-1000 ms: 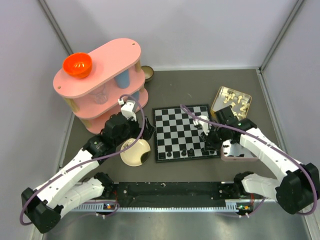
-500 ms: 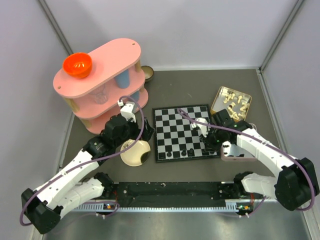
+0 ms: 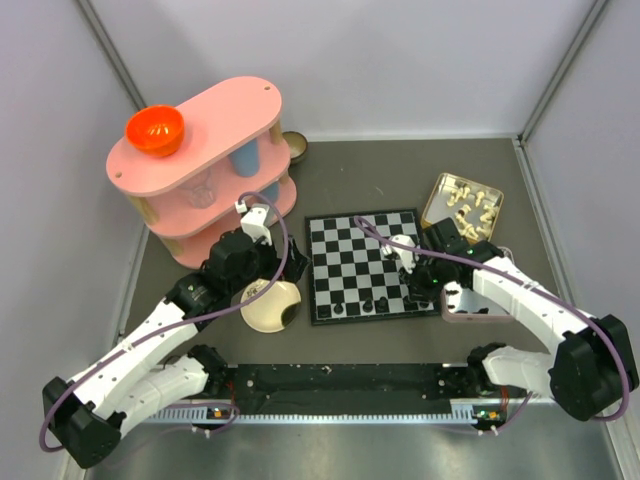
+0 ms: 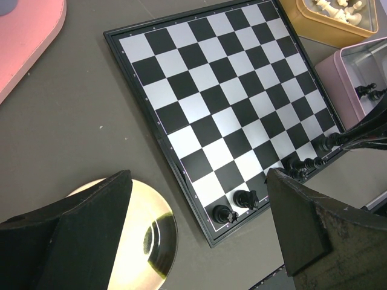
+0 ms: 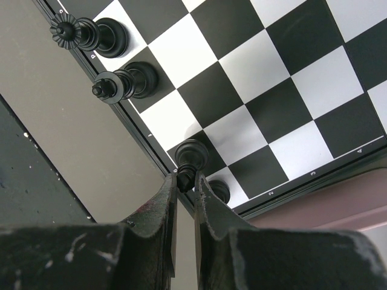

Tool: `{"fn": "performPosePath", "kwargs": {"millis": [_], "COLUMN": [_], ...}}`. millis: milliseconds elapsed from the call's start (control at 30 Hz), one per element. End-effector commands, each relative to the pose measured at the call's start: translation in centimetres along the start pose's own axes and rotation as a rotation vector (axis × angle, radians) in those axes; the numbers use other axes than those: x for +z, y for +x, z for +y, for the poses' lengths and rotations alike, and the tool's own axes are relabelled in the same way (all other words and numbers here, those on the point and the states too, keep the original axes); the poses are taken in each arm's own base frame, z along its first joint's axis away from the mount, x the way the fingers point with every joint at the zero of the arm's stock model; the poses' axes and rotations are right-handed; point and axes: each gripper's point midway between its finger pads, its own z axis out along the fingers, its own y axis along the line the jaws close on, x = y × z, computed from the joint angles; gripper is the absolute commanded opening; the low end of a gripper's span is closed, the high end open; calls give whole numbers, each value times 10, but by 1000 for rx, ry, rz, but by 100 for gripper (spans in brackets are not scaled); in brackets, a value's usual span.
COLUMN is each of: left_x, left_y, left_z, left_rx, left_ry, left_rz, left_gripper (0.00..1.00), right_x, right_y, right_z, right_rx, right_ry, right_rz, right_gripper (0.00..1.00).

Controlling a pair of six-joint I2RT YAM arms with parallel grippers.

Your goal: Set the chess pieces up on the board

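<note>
The board [image 3: 345, 250] lies mid-table and also shows in the left wrist view [image 4: 205, 90]. Several black chess pieces [image 3: 367, 303] stand along its near edge row, also in the left wrist view [image 4: 247, 199] and the right wrist view [image 5: 130, 81]. My right gripper [image 5: 184, 181] is shut on the top of a black piece [image 5: 192, 156] whose base sits on a near-edge square by the board's right corner. It shows in the top view [image 3: 410, 288]. Another piece [image 5: 219, 190] is partly hidden behind a finger. My left gripper [image 4: 199, 181] is open and empty, high up just left of the board's left edge.
A round cream plate [image 3: 265, 310] lies left of the board. A pink tin [image 3: 478, 305] holding black pieces sits right of the board, and a gold tin [image 3: 463, 205] of white pieces behind it. A pink shelf [image 3: 200, 170] with an orange bowl [image 3: 154, 130] stands back left.
My right arm has shifted slightly left over the board's near right corner. My left arm has not moved.
</note>
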Motion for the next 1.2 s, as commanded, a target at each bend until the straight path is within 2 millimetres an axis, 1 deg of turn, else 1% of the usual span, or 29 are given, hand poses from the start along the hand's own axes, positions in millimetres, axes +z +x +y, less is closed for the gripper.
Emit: {"fn": "performPosePath", "kwargs": {"millis": [0, 200, 600, 867, 1167], "left_x": [1, 0, -2, -1, 0], "left_y": [-11, -10, -8, -6, -6], "left_z": [-3, -2, 1, 3, 4], "left_rx": [-10, -8, -15, -21, -22], "left_ry": [9, 8, -3, -11, -17], "left_rz": [-44, -45, -50, -50, -50], "left_gripper": [97, 97, 98, 98, 98], "right_x": [2, 7, 13, 16, 17], "right_y": [-12, -20, -39, -41, -33], "right_z": [6, 15, 11, 11, 14], "right_rx": [-24, -37, -48, -52, -51], "right_ry": [-24, -62, -49, -47, -56], "right_rz": [-32, -33, -46, -39, -19], "right_gripper": [3, 4, 4, 4, 5]}}
